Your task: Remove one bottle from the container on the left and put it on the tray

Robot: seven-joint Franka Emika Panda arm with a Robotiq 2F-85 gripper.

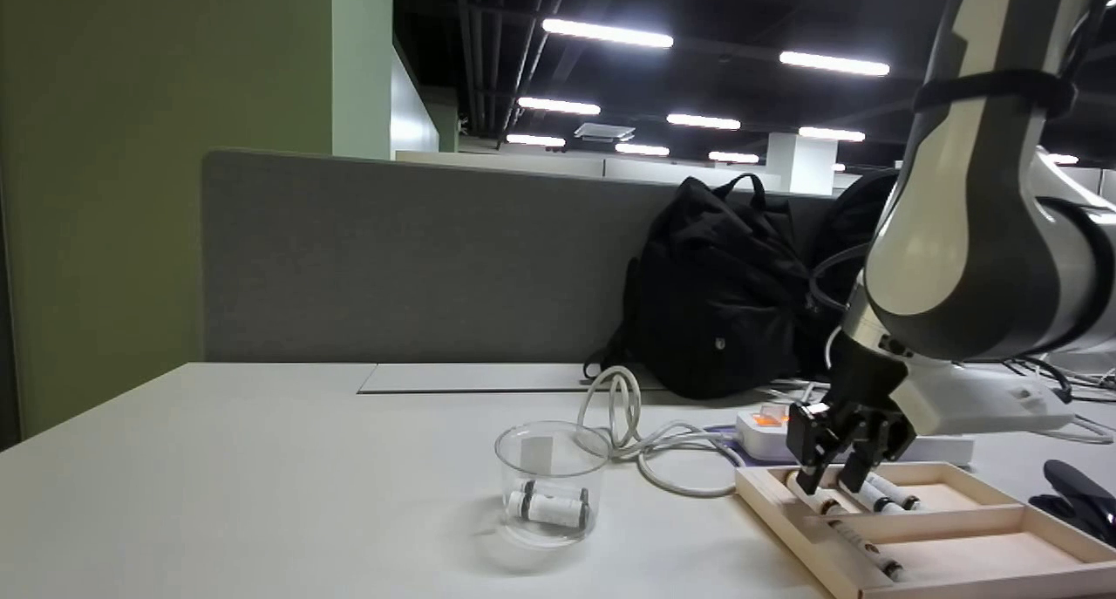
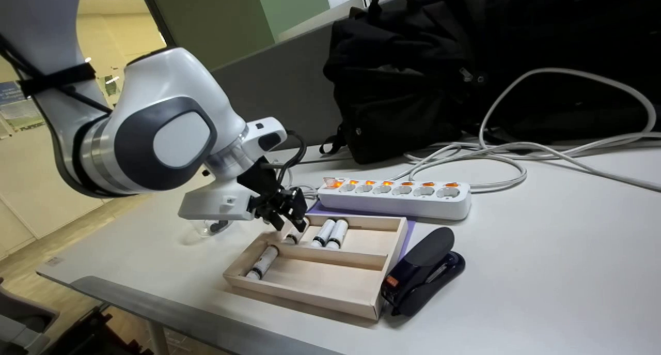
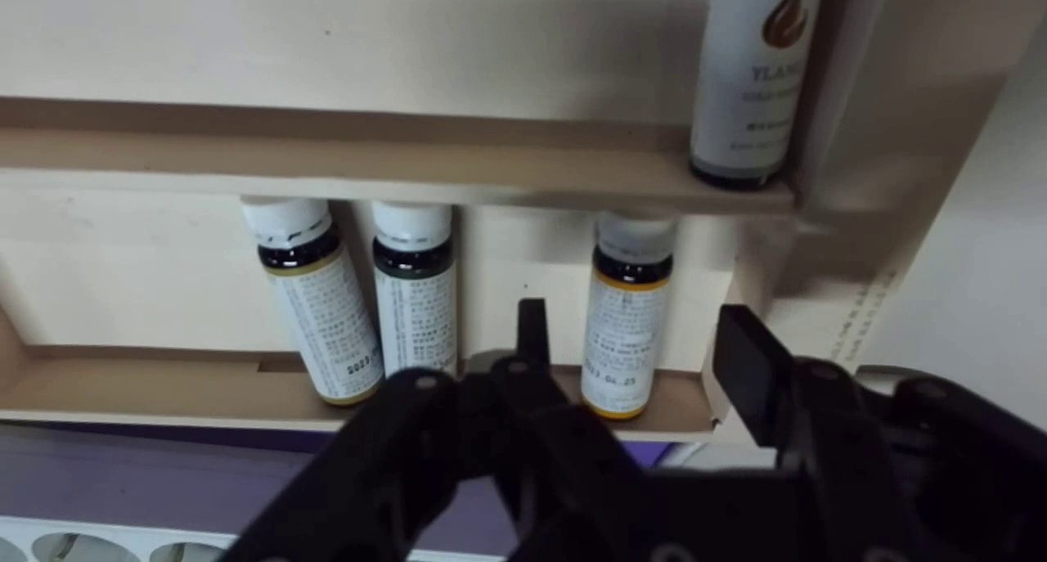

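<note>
A small cylindrical bottle (image 3: 623, 345) with a white cap, white label and orange bands lies between the black fingers (image 3: 748, 374) of the gripper (image 1: 832, 479), which are spread wider than it, a gap showing on each side in the wrist view. It rests inside the light tan rectangular wooden tray (image 2: 330, 280), its cap toward the divider (image 3: 327, 157). In the same compartment, past the finger farther from the end wall (image 3: 924, 63), lie two similar bottles (image 3: 415, 308), one slanting toward the other. Across the divider from the fingers, a fourth white-labelled bottle (image 3: 757, 79) lies along that end wall. Past the wall, well apart from the fingers, a clear round plastic cup (image 1: 523, 464) stands on the white table (image 1: 261, 486), at least two white-labelled vials (image 1: 549, 509) lying inside. Just beside the tray, near the fingers, sits a long white power strip (image 2: 395, 205) with orange switches; farther from the fingers stands a black fabric backpack (image 2: 397, 86). A dark stapler (image 2: 423, 272) lies beside the tray's end farthest from the fingers.
</note>
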